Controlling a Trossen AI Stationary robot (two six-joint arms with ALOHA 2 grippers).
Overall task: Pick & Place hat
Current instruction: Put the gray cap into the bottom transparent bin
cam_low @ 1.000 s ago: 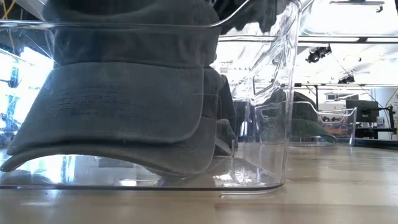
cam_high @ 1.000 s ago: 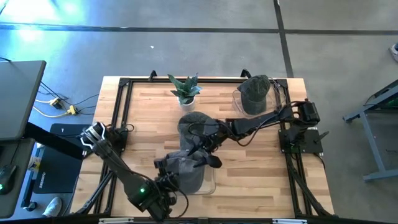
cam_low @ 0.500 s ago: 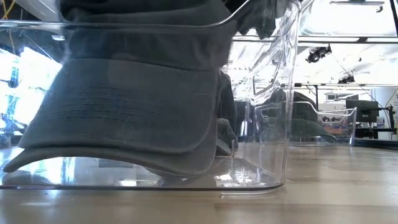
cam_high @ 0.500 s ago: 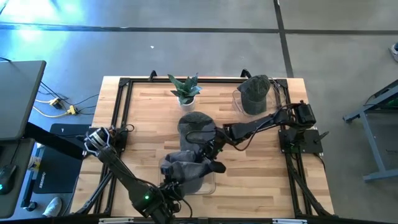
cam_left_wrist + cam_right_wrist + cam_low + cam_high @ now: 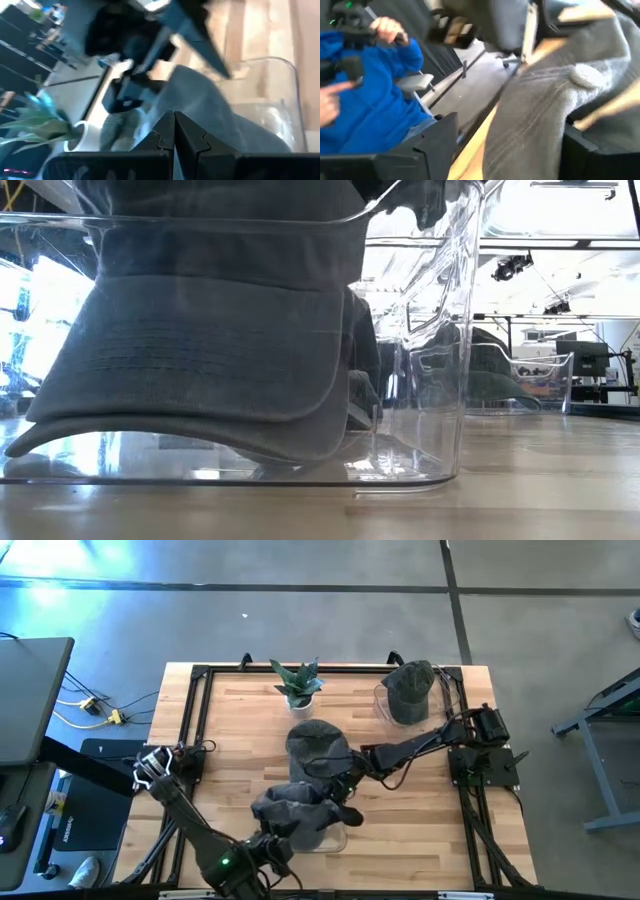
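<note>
No writing or label can be read on the grey cap point(image 5: 292, 808), which lies over the clear plastic bin point(image 5: 330, 838) at the near edge of the counter point(image 5: 240, 740) and, since a moment ago, has spread further toward the left arm's side. The left hand point(image 5: 268, 847) is pressed together on the cap's near edge. The right hand point(image 5: 338, 802) sits at the cap's other side; its fingers stand partly open.

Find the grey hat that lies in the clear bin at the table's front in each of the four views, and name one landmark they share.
High view: grey hat, front centre, draped over the clear bin.
Low view: hat fills the left half, behind the bin wall.
Left wrist view: hat, centre.
Right wrist view: hat, centre-right.
Shared landmark: the bin, except in the right wrist view.
</note>
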